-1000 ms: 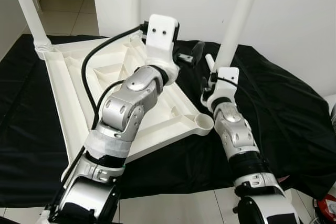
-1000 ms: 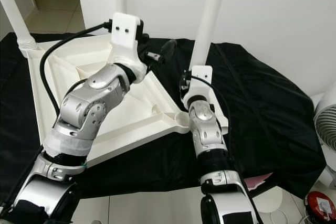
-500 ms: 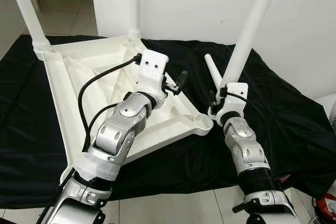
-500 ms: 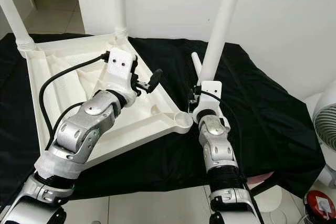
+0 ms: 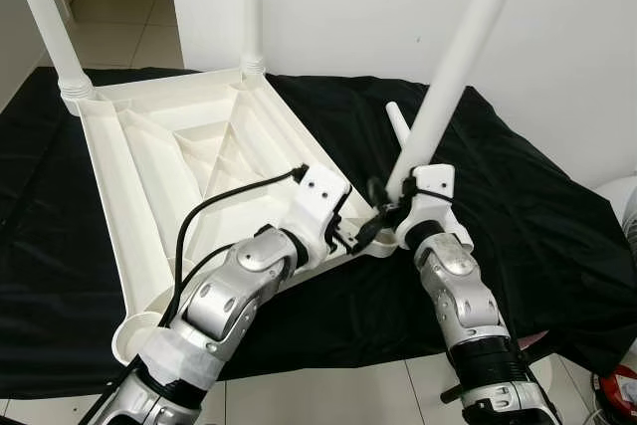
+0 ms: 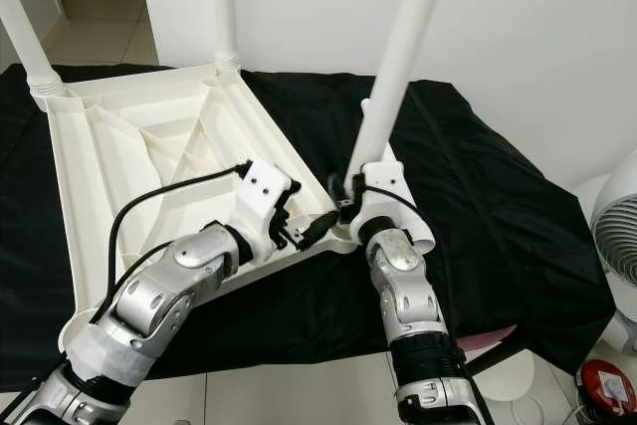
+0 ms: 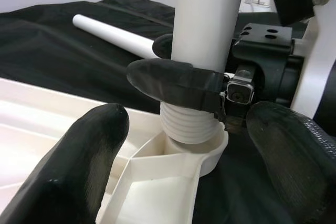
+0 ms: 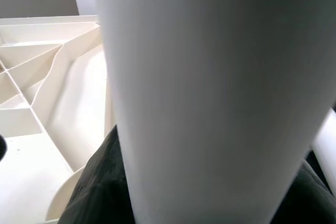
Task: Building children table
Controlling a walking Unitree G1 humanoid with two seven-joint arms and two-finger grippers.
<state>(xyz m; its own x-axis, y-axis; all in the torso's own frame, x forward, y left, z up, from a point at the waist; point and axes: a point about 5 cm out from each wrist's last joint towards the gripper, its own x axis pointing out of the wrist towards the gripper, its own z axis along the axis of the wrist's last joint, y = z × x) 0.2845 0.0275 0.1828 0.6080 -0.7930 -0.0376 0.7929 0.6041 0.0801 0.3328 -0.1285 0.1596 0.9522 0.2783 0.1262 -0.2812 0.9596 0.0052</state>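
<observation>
**Leg Going Into the Corner Hole Could Go In Crooked**

At the near corner of the upside-down white table top, the right gripper is clenched around a white table leg. The ridged bottom end of the leg is just over the round corner socket. This leg leans a bit toward the right instead of standing straight up.

The left gripper is just beside the same corner. Its two black fingers are spread apart and hold nothing. They sit on either side of the socket.

What could go wrong? The leg is tilted, so the ridges may catch badly and the leg may jam or pop out. If the right gripper pushes hard, the light table top may slide on the black cloth, since nothing pins it down. The left gripper could get pinched against the leg too.

Two legs already stand at the far corners. One spare leg lies on the cloth, near the busy corner.
</observation>
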